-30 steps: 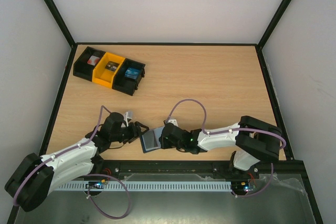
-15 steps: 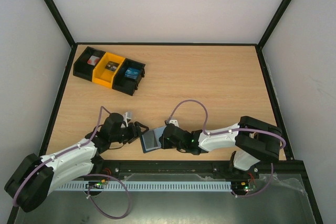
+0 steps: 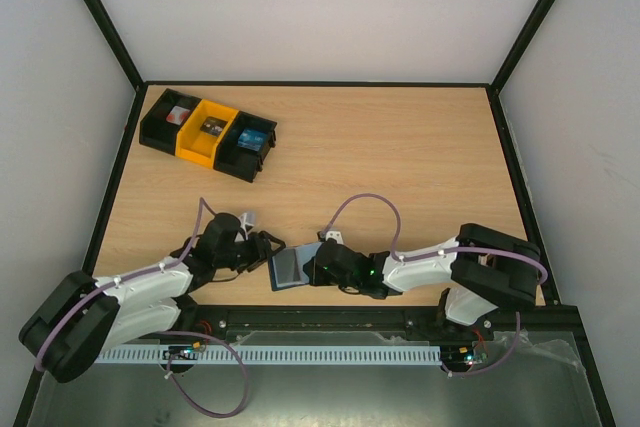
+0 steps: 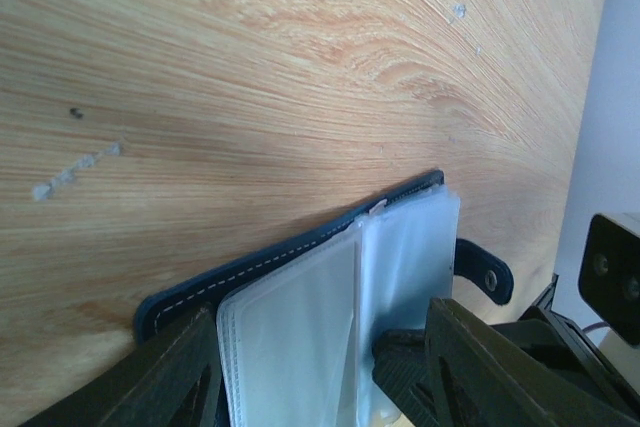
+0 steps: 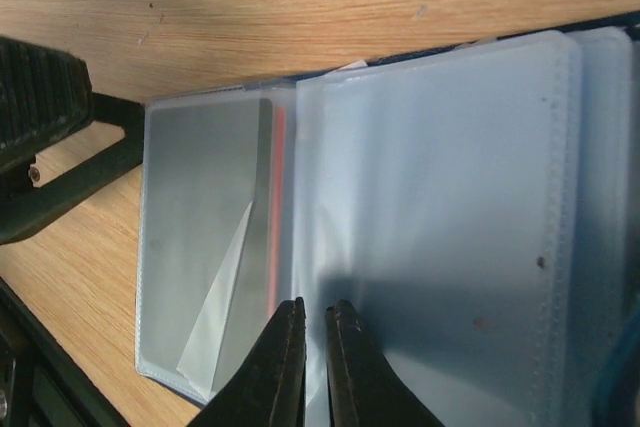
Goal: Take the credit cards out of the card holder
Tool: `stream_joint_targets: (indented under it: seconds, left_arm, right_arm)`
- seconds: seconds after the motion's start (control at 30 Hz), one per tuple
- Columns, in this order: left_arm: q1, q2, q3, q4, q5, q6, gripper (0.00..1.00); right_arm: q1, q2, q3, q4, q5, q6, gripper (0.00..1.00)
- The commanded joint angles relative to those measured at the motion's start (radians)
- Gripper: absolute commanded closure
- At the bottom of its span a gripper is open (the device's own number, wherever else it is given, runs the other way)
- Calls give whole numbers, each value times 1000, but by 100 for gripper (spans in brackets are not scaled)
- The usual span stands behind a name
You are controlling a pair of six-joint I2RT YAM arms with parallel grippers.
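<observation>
Your right gripper (image 5: 314,312) has its two dark fingers drawn almost together, with only a sliver of gap between them. They sit at the lower edge of the clear plastic sleeves (image 5: 440,197), just where one leaf meets the next, and you cannot tell from the wrist view whether a leaf is actually nipped between them. To the left of those fingertips, inside the outermost sleeve, lies a flat grey card (image 5: 200,207) with a thin orange-red strip showing along its right edge. The sleeves belong to the small dark blue folding card holder (image 3: 287,267), which lies open near the front edge of the pale wooden table (image 3: 400,147), between your two arms, with its sleeves facing up. Your left gripper (image 3: 264,247) comes at it from the other side with the jaws standing well apart. In its wrist view one dark finger (image 4: 170,377) overlaps the stitched blue cover at the near corner and the other finger (image 4: 500,367) stands beyond the sleeves, so the leaves lie between them and the gripper clamps nothing. A short blue closing tab (image 4: 484,272) with a metal snap sticks out from the holder's far side, just beside that second finger. Well apart from all this, at the back left of the table, stands a row of black and yellow plastic bins (image 3: 207,132) with small items inside.
</observation>
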Motion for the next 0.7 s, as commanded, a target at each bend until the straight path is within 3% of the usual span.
stream_joint_targets:
  seconds: [0.0,0.3,0.67]
  left_arm:
    - [2,-4,40,-35,-16,30,42]
    - [2,-167,68,-208,-43,29,31]
    - [2,-282,-44,-134,31,-33,31]
  right_arm:
    - [13,-64,-6,-115,34,7,90]
    - [13,-93,89,-191,71,-85,88]
    - [13,16,180,-201,73,-128,88]
